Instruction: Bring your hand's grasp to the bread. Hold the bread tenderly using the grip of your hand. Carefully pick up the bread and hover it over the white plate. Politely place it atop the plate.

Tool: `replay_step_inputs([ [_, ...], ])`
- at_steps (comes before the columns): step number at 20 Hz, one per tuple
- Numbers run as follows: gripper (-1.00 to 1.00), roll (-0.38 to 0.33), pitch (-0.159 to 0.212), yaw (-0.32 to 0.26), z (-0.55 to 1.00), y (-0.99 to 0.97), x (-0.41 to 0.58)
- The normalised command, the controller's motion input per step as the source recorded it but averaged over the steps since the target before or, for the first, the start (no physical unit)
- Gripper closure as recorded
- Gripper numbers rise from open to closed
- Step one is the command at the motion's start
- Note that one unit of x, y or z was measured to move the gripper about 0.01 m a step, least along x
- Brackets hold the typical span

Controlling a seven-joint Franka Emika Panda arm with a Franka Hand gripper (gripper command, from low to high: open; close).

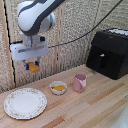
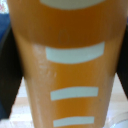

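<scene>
1. Currently raised high above the wooden table: white robot hand with the bread, a small golden-orange piece, pinched between its short fingers. Fingers closed onto the bread from both sides; bread clear of the table.
2. Up close in the wrist view: bread filling nearly the whole picture, orange with pale stripes, dark fingers at its edges.
3. Lower down, toward the exterior view's left: white plate, flat on the table, nothing on it. Bread hanging roughly above the plate's back half, slightly right of its middle.
4. Just beside the plate, toward the exterior view's right: small white bowl with orange food, then a pink cup. Black box well apart at the back.
5. Likely risks: letting go from this height, so the bread bounces or rolls off the plate; coming down off-centre and landing on the rim or toward the bowl; squeezing harder and crushing the soft piece.
</scene>
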Motion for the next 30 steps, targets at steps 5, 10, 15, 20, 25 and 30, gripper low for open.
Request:
replay_step_inputs([
  [5,1.00,0.000,-0.013,0.066,-0.39,0.13,0.072],
  [10,1.00,0.002,0.002,0.036,-0.31,0.16,0.074],
  [15,1.00,-0.015,0.000,0.019,-0.52,0.13,0.145],
  [20,1.00,-0.018,0.000,0.024,-0.45,0.13,0.163],
  [25,1.00,-0.042,0.000,0.017,-0.34,0.14,0.118],
  [30,1.00,-0.056,0.000,0.016,-0.27,0.13,0.156],
])
